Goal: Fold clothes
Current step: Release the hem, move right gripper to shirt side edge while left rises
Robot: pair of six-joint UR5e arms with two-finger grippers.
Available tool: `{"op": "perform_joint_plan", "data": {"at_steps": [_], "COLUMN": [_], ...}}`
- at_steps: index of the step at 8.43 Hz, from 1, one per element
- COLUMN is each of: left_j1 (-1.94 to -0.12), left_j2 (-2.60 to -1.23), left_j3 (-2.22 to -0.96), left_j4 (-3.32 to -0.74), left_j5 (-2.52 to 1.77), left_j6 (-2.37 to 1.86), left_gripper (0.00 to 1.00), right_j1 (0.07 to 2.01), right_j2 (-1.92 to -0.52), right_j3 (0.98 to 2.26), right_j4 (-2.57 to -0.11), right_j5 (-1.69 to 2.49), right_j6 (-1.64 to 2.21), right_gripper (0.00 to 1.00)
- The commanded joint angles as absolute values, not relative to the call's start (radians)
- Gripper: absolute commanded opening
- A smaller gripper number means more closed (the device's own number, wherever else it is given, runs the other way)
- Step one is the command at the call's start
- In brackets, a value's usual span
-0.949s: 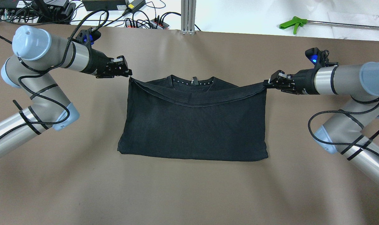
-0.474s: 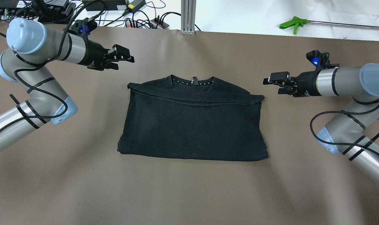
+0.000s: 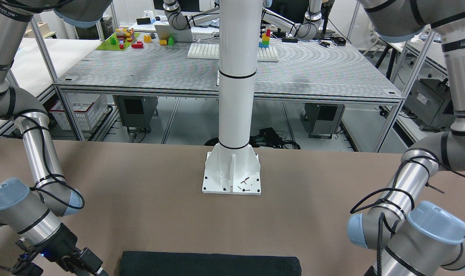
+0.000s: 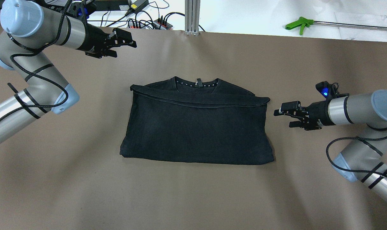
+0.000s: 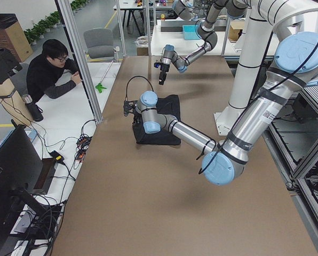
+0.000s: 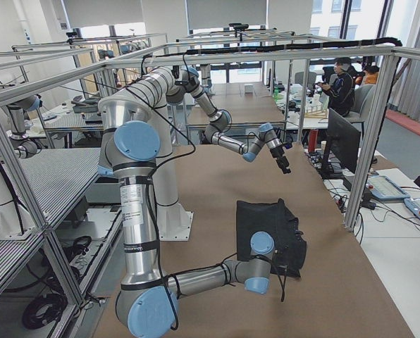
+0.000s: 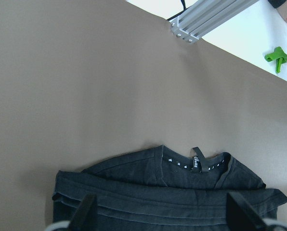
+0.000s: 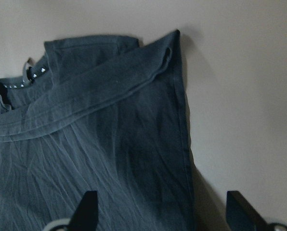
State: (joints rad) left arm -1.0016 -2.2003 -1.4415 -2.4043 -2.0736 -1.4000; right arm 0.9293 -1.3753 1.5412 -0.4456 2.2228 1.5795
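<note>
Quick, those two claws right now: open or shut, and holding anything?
Left gripper: open, holding nothing.
Right gripper: open, holding nothing, beside the black garment.

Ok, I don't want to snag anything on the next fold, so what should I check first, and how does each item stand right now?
1. Left pincer empty: ok, jaws apart, off the far left corner of the garment and clear of it.
2. Right pincer empty: ok, jaws apart, beside the garment's right edge, not touching it.
3. Garment lying flat: ok, a rough rectangle on the table.
4. Folded layer covers the collar: not ok, the collar shows past the folded edge.
5. Green tool away from the fold: ok, it lies off the brown surface.
6. Lower layers smooth: cannot tell.
</note>
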Motion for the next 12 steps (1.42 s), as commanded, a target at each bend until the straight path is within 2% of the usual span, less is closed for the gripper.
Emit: {"op": "perform_joint_plan", "data": {"at_steps": [1, 5, 10, 12], "left_j1": [-1.023, -1.022, -1.022, -1.023], "left_j2": [-2.210, -2.210, -2.226, -2.229], "left_j3": [-1.445, -1.445, -1.443, -1.440], "left_j4": [-2.390, -2.390, -2.388, -2.388], "left_j5": [-2.071, -2.065, -2.063, -2.060], "left_j6": [-1.397, -1.397, -1.396, -1.391], "left_gripper": [0.94, 0.94, 0.94, 0.94], "right_j1": [0.830, 0.718, 0.689, 0.681], "right_j2": [-1.419, -1.437, -1.479, -1.471], "right_j3": [1.559, 1.546, 1.562, 1.563], "right_j4": [-0.437, -0.439, -0.414, -0.413], "right_j5": [2.194, 2.082, 2.083, 2.083], "right_j6": [1.721, 1.723, 1.721, 1.721], "right_gripper": [0.94, 0.94, 0.94, 0.87]}}
